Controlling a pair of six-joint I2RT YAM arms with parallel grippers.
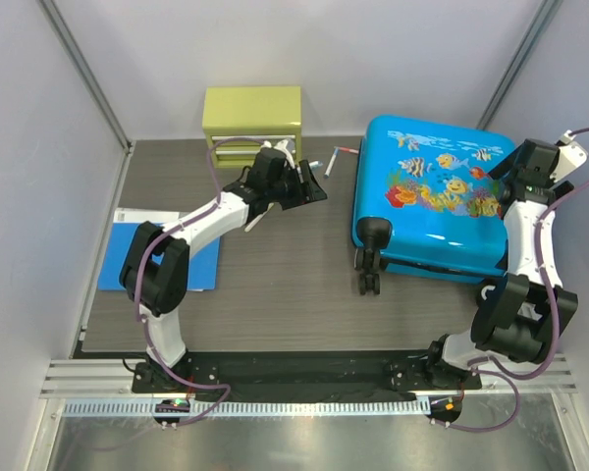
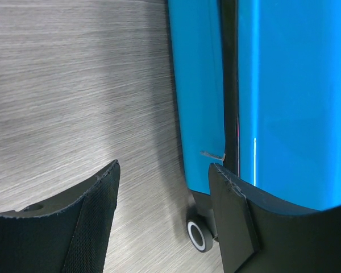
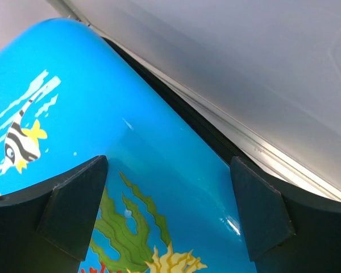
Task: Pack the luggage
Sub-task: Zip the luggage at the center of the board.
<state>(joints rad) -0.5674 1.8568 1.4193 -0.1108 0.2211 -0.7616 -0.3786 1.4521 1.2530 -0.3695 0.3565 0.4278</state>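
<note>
My right pincer has its jaws spread wide with nothing between them, and in its wrist view they straddle the printed lid of the suitcase right by the curved edge nearest the wall. I cannot tell whether the pads touch the shell or hang just above it. In the top view this pincer sits at the upper right corner of the suitcase, so the right arm is clearly the nearer one.

My left pincer is also parted and empty. Its camera looks along the suitcase side, where the dark seam between the two shells runs straight up the frame, with a wheel low in the middle. From above, that pincer is left of the suitcase with bare table between them.

The suitcase lies flat and shut in the right half of the frame, wheels turned toward frame bottom, so I judge its long axis runs front to back. Nothing is packed yet, and the lid has to come open first: my guess is the seam side facing the left arm matters most

Beyond are a yellow-green drawer box at upper centre and a blue folder at far left
</note>
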